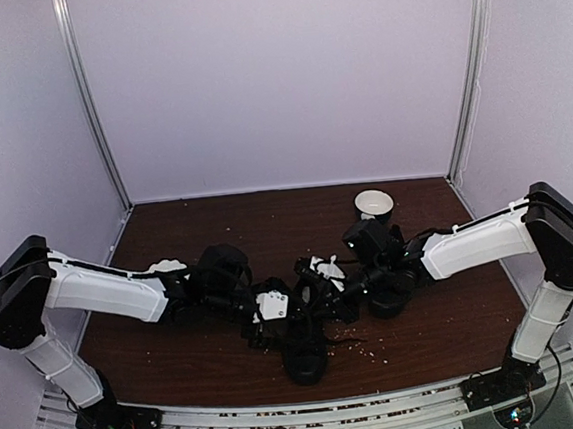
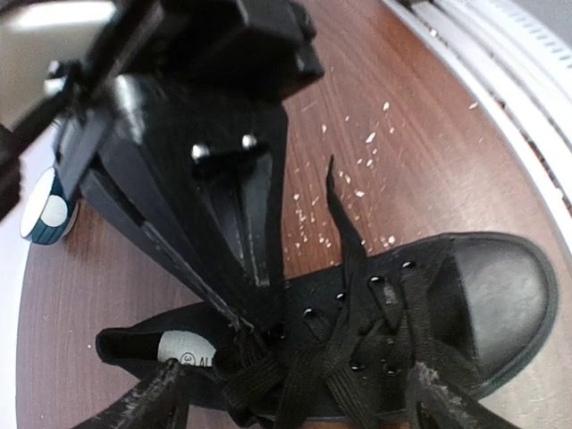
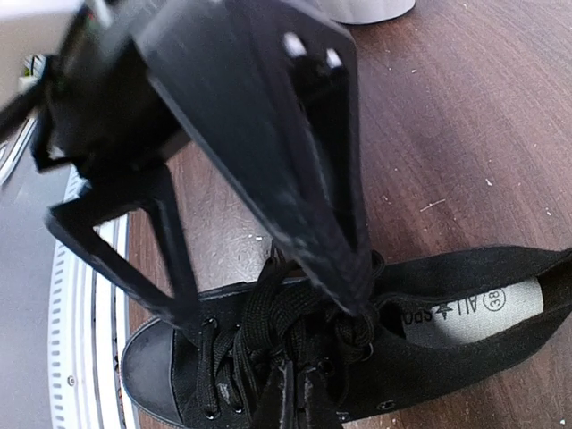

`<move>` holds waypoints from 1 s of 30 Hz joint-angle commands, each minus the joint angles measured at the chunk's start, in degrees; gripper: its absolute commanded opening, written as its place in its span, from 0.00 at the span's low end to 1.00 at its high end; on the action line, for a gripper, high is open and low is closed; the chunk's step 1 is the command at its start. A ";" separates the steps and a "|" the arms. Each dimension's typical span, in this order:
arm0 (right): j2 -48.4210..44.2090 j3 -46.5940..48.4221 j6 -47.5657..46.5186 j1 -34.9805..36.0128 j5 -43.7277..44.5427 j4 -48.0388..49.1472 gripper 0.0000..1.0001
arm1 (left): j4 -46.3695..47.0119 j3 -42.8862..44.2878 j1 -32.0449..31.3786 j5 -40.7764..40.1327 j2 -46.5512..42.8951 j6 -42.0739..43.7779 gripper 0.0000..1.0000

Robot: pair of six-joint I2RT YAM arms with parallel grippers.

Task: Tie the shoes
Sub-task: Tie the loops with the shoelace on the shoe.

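Top view: dark brown wood-grain table, pale lilac walls on three sides, metal posts at the back corners, slotted rail along the bottom edge. Pale crumbs scattered lower centre. White cup upper right, well apart from the arms' tips. Left arm and right arm both reach in to mid-frame. One black shoe lower centre, near the rail. Dark lump under the right arm, can't tell what it is.

Left wrist view: shoe fills the bottom, toe cap lower right, opening lower left, same wood with crumbs above it. Left gripper fingers spread wide at the bottom edge, either side of the laces, gripping nothing. Right gripper comes in from upper left, jaws together, tips in the laces by the tongue. Can't tell if a lace is pinched. White-and-teal bowl at left edge.

Right wrist view: shoe along the bottom, toe lower left beside the rail, insole label at right. Right fingers closed at bottom centre over the laces.
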 commanded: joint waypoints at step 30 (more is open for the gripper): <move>-4.36 0.25 0.63 -0.46 -4.40 -1.05 0.21 | 5.37 5.79 -1.42 -9.25 8.56 -10.09 0.01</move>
